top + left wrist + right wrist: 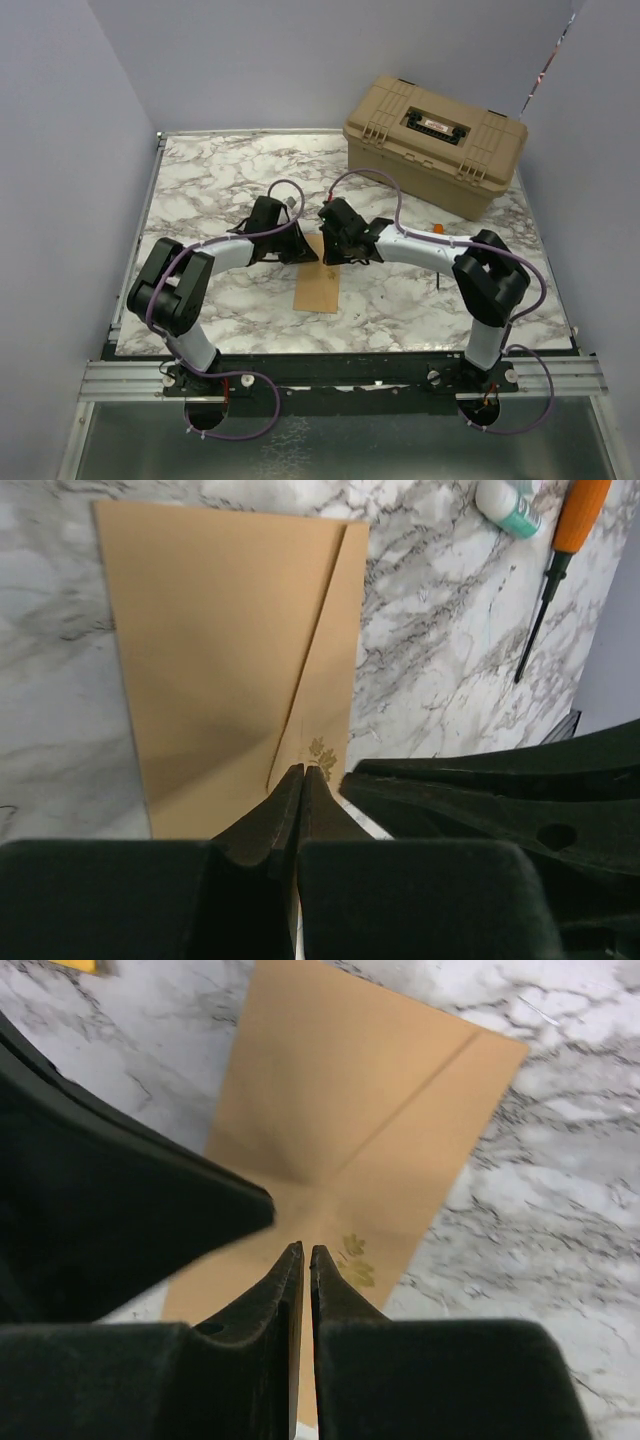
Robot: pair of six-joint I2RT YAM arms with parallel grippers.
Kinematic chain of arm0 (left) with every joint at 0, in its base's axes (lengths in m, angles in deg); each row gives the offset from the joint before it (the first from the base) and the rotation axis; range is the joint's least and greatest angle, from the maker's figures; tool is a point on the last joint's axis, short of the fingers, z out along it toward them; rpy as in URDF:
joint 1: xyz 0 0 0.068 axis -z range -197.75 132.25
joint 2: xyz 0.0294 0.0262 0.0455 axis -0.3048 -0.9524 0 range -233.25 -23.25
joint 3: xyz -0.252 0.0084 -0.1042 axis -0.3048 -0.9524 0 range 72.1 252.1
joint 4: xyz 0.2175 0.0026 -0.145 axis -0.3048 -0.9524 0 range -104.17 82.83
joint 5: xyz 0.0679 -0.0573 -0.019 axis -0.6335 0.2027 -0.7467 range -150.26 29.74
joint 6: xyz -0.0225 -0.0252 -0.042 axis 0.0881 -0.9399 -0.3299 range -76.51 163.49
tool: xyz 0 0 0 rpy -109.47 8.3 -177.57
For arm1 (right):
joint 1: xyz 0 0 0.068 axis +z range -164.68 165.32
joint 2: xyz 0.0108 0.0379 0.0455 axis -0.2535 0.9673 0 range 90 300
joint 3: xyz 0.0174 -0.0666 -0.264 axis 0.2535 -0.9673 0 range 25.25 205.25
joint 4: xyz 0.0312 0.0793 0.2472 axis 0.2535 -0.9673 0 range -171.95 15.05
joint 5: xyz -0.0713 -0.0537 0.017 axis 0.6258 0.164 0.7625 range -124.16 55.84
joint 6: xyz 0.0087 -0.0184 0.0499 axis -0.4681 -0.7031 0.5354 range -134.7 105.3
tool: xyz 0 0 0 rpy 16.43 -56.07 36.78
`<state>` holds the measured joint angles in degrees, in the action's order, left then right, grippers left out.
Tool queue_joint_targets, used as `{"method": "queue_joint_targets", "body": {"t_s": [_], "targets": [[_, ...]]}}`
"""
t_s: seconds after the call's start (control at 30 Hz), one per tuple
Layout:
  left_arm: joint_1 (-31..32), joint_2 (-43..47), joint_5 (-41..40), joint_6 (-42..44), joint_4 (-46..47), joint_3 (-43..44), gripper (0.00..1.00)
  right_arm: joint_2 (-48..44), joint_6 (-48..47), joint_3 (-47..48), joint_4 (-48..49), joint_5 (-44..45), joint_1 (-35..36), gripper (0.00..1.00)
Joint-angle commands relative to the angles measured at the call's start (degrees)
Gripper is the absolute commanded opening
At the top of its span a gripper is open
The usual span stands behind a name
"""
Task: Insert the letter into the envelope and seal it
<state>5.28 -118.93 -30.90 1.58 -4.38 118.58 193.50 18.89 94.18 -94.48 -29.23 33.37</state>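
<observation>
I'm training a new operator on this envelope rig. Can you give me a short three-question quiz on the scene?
1. Multiple choice: What stands at the far right corner of the table? A) a tan toolbox B) a red bucket C) a stack of plates
2. True or false: The left gripper has its jaws wide apart.
3. Fill in: The screwdriver lying to the right of the envelope has an ____ handle.
Key: 1 A; 2 false, the jaws are shut; 3 orange.
</observation>
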Motion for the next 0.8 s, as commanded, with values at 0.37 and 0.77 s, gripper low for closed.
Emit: {"method": "queue_joint_targets", "body": {"t_s": [0.37, 0.77], "targets": [[3.96, -5.76, -0.54, 5.06, -7.05, 3.44, 0.00, 7.82, 1.36, 4.58, 0.07, 1.52, -1.01, 0.07], [3.46, -8.80, -6.38, 8.07, -15.18, 2.59, 0.00, 10.08, 0.52, 2.44, 4.03, -0.44, -2.02, 0.07]]}}
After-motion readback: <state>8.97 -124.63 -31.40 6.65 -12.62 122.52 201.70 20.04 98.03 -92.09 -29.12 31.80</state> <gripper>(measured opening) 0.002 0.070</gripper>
